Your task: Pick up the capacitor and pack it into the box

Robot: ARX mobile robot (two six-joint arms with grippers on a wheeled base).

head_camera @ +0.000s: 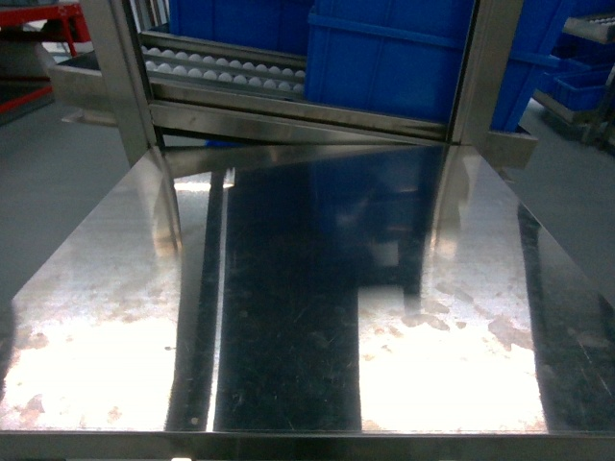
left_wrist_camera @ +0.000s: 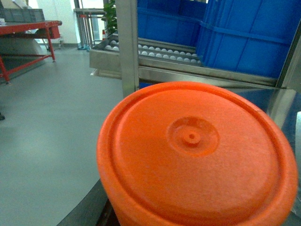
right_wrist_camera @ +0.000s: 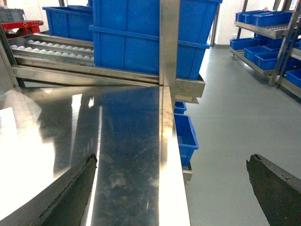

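The right gripper (right_wrist_camera: 171,188) has its 2 dark fingers (right_wrist_camera: 61,197) spread wide apart; the left gripper is hidden.

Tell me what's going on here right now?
Not much yet. The steel table shows no box or capacitor in the head view. An orange round object fills the left wrist view; whether the left gripper holds it cannot be told. The right gripper hangs open over the table's right edge, holding nothing. Blue crates sit on the roller rack behind.
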